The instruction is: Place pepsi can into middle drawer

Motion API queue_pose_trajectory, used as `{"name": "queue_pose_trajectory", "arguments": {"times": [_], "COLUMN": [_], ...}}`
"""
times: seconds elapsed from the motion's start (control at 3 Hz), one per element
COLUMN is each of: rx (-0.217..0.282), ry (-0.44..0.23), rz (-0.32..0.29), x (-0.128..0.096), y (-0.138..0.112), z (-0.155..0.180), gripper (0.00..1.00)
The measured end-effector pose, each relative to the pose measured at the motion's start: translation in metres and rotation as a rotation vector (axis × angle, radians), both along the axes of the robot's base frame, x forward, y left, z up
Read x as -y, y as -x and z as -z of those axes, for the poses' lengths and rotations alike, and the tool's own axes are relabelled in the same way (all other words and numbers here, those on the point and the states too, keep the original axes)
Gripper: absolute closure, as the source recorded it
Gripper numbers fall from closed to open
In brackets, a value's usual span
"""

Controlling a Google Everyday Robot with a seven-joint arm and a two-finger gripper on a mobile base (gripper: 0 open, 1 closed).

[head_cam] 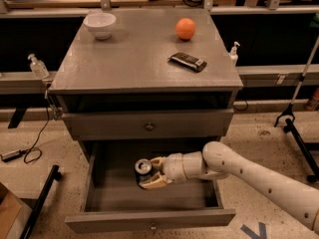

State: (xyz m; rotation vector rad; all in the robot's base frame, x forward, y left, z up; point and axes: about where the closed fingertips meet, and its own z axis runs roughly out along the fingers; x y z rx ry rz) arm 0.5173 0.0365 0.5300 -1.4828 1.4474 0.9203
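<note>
The middle drawer [149, 218] stands pulled well out below the counter's front edge, and the pincer [148, 174] is inside it, reaching in from the right on a white arm [259, 176]. Its pale fingers [155, 182] are closed around the can [143, 167], one above and one below, so the can is held at the drawer's middle, nearer the back than the front, with its silver top facing up and toward the left. Whether the can's base touches the drawer floor cannot be told. Above the open drawer, the top drawer [149, 126] is shut, its round knob at the centre. On the counter [129, 59] a white bowl [99, 24] sits at the back left corner, an orange ball [185, 28] near the back edge toward the right, and a dark packet [187, 61] lies flat near the right edge — well apart from both. A clear bottle [37, 66] stands off the left edge, and another [233, 51] off the right.
</note>
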Motion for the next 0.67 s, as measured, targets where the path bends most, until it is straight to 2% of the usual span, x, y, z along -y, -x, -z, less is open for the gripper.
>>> {"name": "queue_pose_trajectory", "arguments": {"times": [0.33,0.67], "rx": [-0.016,-0.056], "ry": [-0.019,-0.045], "rz": [0.001,-0.009], "x": [-0.012,-0.025], "y": [-0.002,0.000], "z": [0.029,0.060], "gripper": [1.00,1.00]}}
